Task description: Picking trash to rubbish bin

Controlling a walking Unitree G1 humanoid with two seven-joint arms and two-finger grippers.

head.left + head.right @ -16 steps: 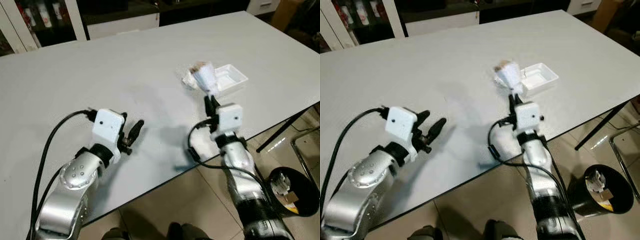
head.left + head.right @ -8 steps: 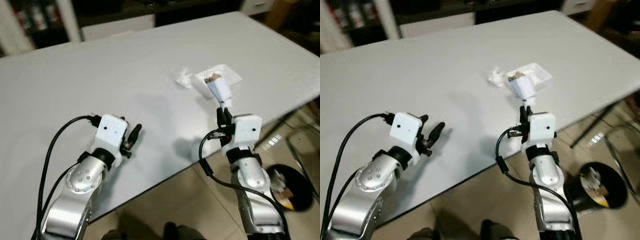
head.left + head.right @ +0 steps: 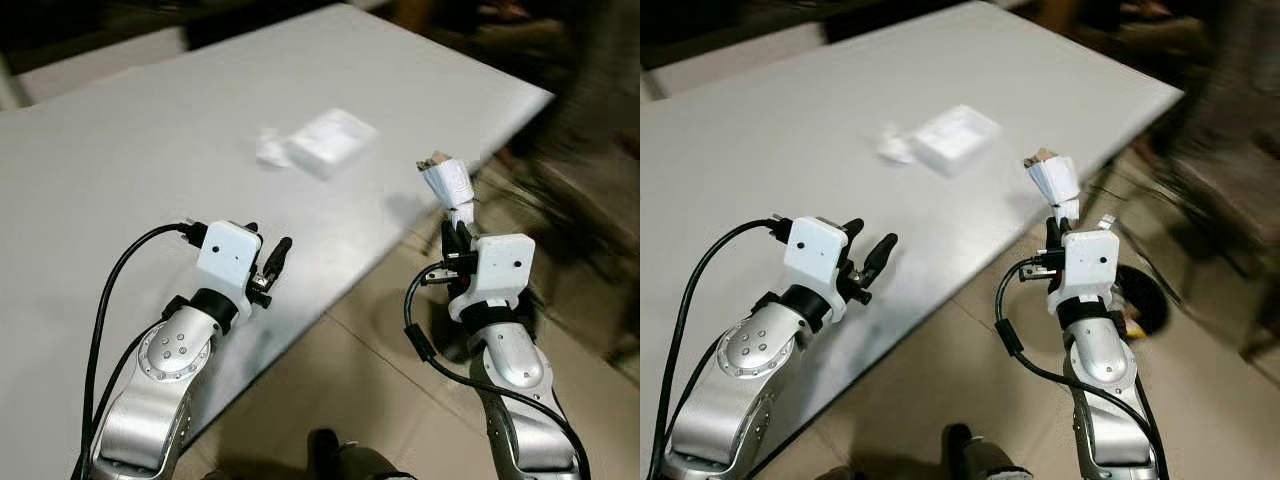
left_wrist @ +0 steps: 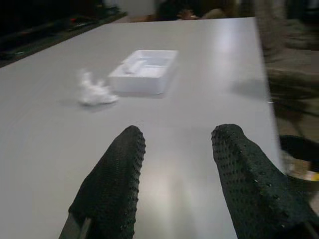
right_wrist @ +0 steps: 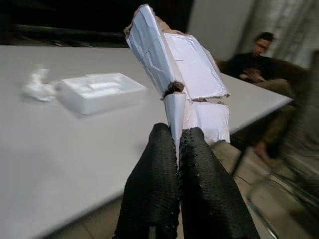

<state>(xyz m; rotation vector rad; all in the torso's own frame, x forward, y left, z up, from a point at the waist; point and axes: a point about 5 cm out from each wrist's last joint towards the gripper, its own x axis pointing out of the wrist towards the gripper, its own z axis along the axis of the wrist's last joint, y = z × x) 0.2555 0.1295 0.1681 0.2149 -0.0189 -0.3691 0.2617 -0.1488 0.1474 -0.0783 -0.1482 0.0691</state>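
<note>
Right gripper [image 5: 177,149]: the two black fingers [image 5: 152,174] are pressed together on the lower edge of a torn white paper carton [image 5: 174,69], which stands up out of the grip, crumpled and split open near the top. In the head views the carton [image 3: 446,183] is held in the air beyond the counter [image 3: 120,120] edge, over the tiled floor [image 3: 350,400], touching nothing else.

Left gripper [image 4: 177,164]: fingers [image 4: 117,174] spread apart with nothing between them, pointing across the counter surface toward the remaining items. It hovers low over the near part of the counter.

Remaining on the counter: a white foam tray [image 4: 144,69] and, just beside it, a crumpled white tissue [image 4: 94,92]. Both lie well apart from either gripper.

A black bin rim [image 4: 299,152] is seen in the left wrist view, below the counter's edge; a dark round shape [image 3: 1140,300] behind the right arm in the right eye view is probably the same bin. The head views are blurred on the right side. A seated person [image 5: 254,59] is in the background beyond the counter.

Assessment: the step in hand is carrying the carton to the bin. The next move calls for bringing the right gripper above the bin opening and parting the fingers there. The tray and tissue remain to be collected.
</note>
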